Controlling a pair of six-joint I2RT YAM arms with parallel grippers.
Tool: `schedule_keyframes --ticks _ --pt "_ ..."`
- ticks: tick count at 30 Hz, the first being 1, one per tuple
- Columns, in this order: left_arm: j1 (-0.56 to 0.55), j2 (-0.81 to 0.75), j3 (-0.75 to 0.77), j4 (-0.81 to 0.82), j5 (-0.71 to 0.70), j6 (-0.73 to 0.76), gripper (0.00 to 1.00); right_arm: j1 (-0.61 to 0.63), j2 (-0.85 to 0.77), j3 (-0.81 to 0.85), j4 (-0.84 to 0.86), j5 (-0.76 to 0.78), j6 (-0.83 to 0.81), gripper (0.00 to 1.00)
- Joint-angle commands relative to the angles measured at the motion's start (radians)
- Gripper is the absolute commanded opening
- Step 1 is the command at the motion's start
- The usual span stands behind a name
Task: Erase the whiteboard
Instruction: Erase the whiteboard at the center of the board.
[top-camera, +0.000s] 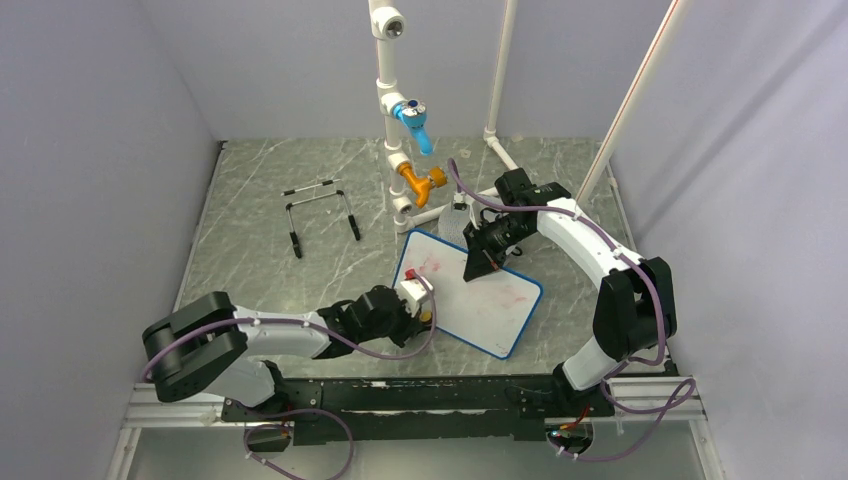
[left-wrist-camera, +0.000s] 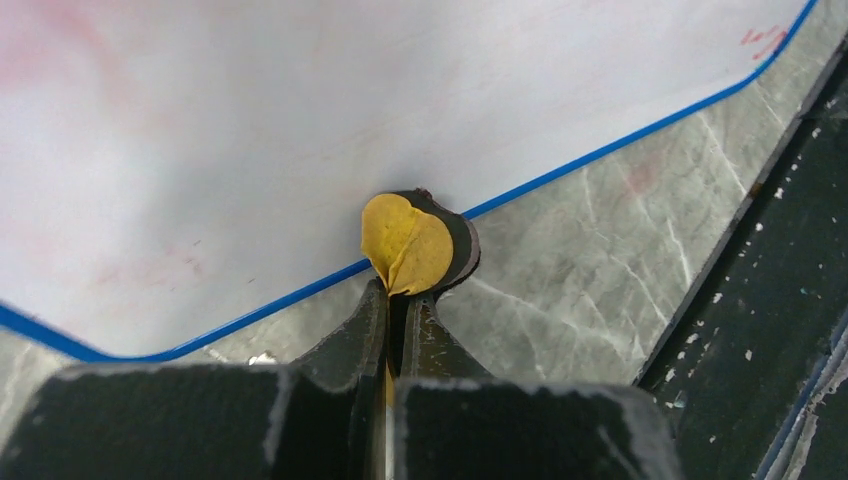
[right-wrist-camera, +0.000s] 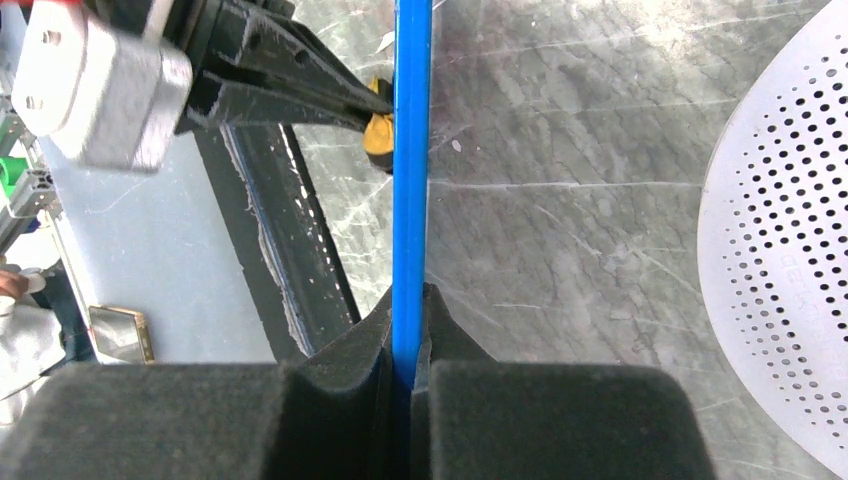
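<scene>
The whiteboard (top-camera: 470, 300), white with a thin blue frame and faint pink smears, lies angled at the table's middle. My right gripper (top-camera: 478, 262) is shut on its edge; the right wrist view shows the blue frame (right-wrist-camera: 411, 180) running edge-on between my right gripper (right-wrist-camera: 410, 300) fingers. My left gripper (top-camera: 425, 308) is shut on a small round yellow eraser pad (left-wrist-camera: 410, 245) with black backing. The pad sits at the board's near left edge (left-wrist-camera: 300, 130), overlapping the blue frame. The pad also shows in the right wrist view (right-wrist-camera: 378, 135).
A round grey perforated disc (right-wrist-camera: 790, 230) lies just behind the board. A white pipe stand with blue and orange valves (top-camera: 405, 150) rises at the back centre. A black wire stand (top-camera: 320, 210) sits at the back left. A black rail (top-camera: 420, 395) runs along the near edge.
</scene>
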Motion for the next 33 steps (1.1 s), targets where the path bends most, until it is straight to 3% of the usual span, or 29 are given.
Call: schedule_keyframes --ticks 1,7,14,27,33 --pt "0.06 -0.06 -0.043 0.032 -0.155 -0.044 0.0 0.012 -0.017 0.003 0.02 -0.067 -0.086 0.0" --pt "0.101 -0.147 -0.088 0.056 -0.154 -0.083 0.0 0.012 -0.02 0.001 0.023 -0.067 -0.085 0.0" --pt "0.094 -0.139 -0.013 0.083 -0.086 -0.077 0.0 0.012 -0.023 0.0 0.027 -0.068 -0.082 0.0" --pt "-0.123 0.082 0.215 0.05 -0.135 0.03 0.0 0.013 -0.036 -0.011 0.049 -0.122 -0.057 0.0" --pt "-0.194 0.124 0.27 0.013 -0.186 0.033 0.0 0.013 -0.077 -0.056 0.138 -0.122 0.037 0.0"
